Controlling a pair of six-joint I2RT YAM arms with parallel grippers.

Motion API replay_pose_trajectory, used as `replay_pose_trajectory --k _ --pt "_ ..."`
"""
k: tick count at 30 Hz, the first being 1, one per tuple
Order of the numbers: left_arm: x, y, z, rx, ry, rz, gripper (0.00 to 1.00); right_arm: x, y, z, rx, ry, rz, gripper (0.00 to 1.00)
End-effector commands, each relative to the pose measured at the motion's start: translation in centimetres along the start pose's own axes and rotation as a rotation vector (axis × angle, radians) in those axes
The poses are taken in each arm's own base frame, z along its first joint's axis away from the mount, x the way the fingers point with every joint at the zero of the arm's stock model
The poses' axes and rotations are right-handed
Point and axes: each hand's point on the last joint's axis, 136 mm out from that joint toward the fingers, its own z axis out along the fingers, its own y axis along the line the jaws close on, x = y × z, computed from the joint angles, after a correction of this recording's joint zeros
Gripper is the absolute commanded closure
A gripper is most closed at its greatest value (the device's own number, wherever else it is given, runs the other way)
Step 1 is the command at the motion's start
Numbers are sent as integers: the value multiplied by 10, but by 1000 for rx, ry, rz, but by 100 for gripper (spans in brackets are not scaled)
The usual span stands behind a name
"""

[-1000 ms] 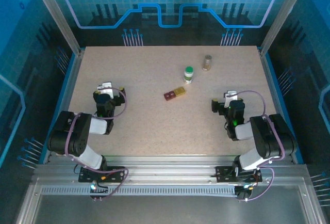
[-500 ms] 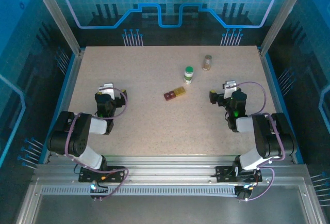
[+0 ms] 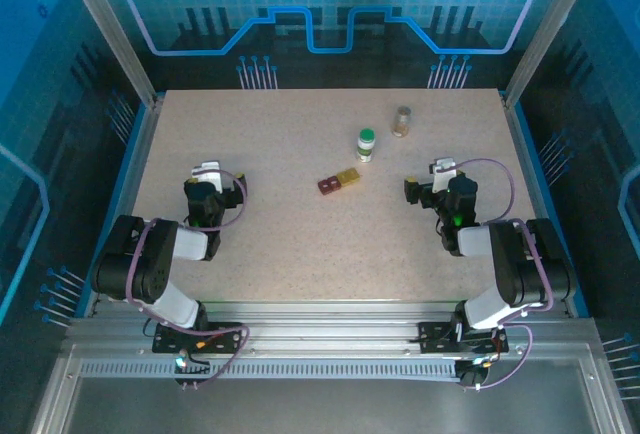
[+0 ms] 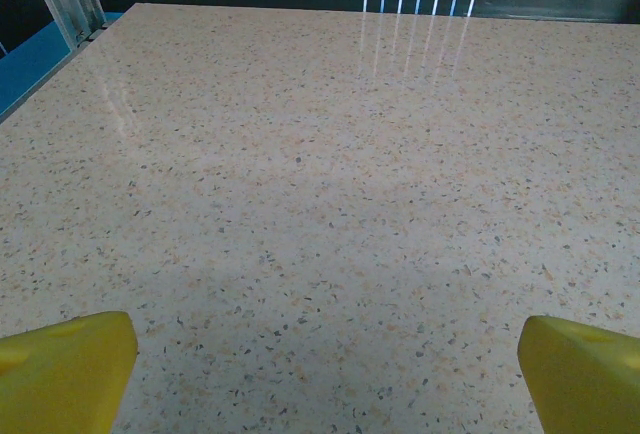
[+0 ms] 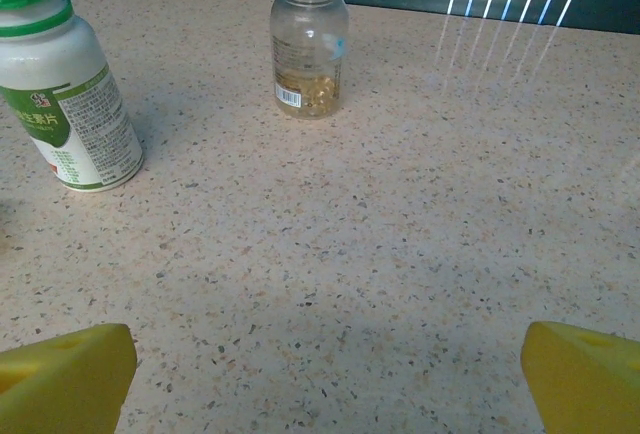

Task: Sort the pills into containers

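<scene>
Seen from above, a speckled beige tabletop with two robot arms at its near edge.

The left gripper is on the left side of the table with its jaws spread wide, holding nothing and touching nothing. In the left wrist view its yellow fingertips sit at the bottom corners, with bare tabletop between and beyond them.

The right gripper is on the right side, its jaws also spread as wide as they go and empty. In the right wrist view its yellow fingertips frame bare table. Beyond them, to the far left, a white pill bottle with a green cap stands upright. A clear pill bottle stands farther back, with yellowish contents at its bottom.

Two tiny square containers lie near the middle of the table, touching side by side. The yellow box is on the right and the dark red-brown box is on the left. Both are well apart from either gripper. The white bottle stands just beyond them, and the clear bottle is farther back and to the right.

Compared with a second ago, the right gripper has moved away from its base, farther up the table and slightly left. The left gripper, both bottles and both boxes are where they were.
</scene>
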Motion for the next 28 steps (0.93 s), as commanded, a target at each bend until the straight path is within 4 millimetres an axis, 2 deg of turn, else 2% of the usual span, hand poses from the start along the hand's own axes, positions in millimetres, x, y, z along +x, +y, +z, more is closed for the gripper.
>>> replay_pose_trajectory --k 1,21,24,28 --pt "-9 -3 0 17 -20 -17 1 -9 4 2 -18 -21 -17 0" --pt "-9 -4 2 27 -8 -20 1 -9 3 2 -16 -21 -17 0" --pt "-8 -14 4 113 22 -17 1 -9 4 2 -17 -21 -17 0" --pt "-7 -18 2 143 15 -8 1 -9 3 2 -16 -21 -17 0"
